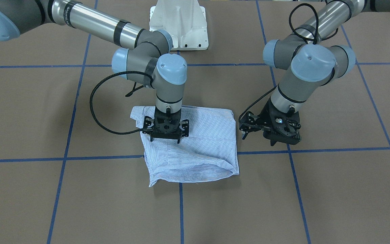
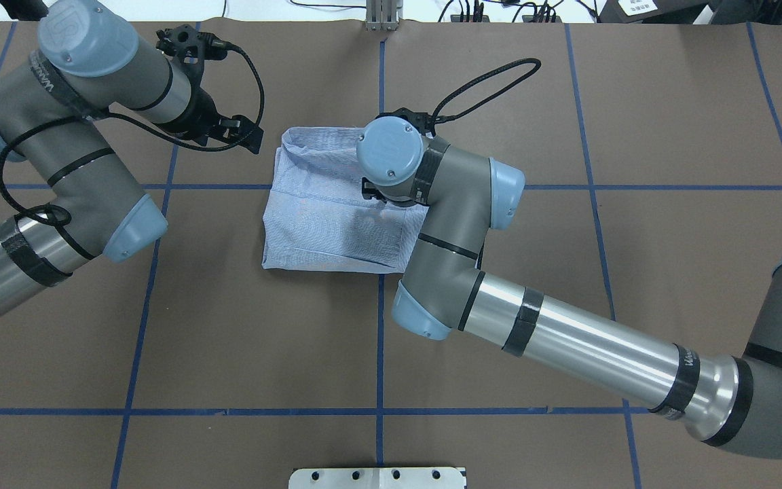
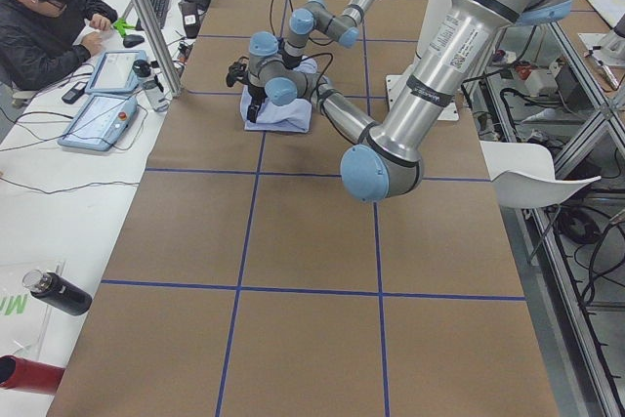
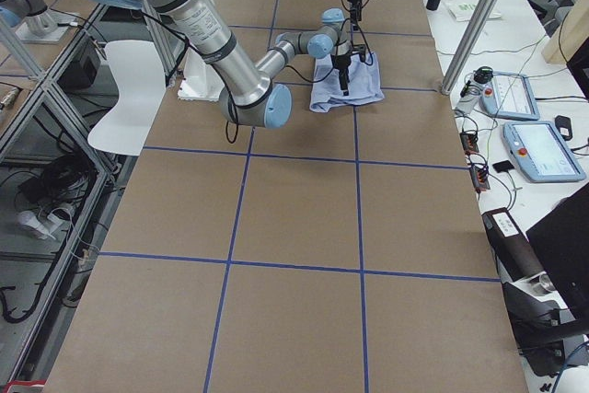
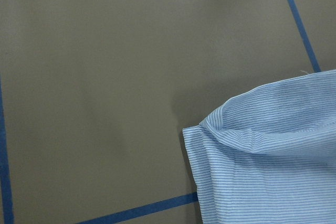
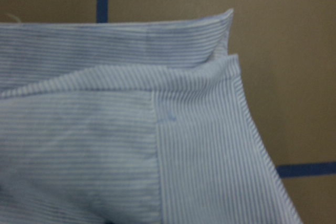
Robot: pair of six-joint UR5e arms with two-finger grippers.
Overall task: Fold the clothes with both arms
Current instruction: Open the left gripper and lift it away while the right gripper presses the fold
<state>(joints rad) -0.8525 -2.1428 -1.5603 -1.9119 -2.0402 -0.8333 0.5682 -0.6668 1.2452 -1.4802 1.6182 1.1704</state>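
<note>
The light-blue striped shirt [image 1: 198, 142] lies folded into a rough square near the table's middle, also in the overhead view [image 2: 323, 217]. My right gripper [image 1: 165, 139] points straight down onto the shirt, with its two tips apart; in the overhead view its own wrist hides it. Its wrist camera shows a folded shirt corner [image 6: 105, 129] close up. My left gripper [image 1: 279, 144] hangs well above bare table just beside the shirt, empty, jaws apart [image 2: 245, 136]. Its wrist camera shows the shirt's corner [image 5: 273, 156] at lower right.
The brown table surface carries a grid of blue tape lines [image 1: 181, 210]. The white pedestal base [image 1: 178, 23] stands at the robot's side. An operator [image 3: 39, 17] sits at a side desk with tablets. A black bottle [image 3: 54, 292] lies there too.
</note>
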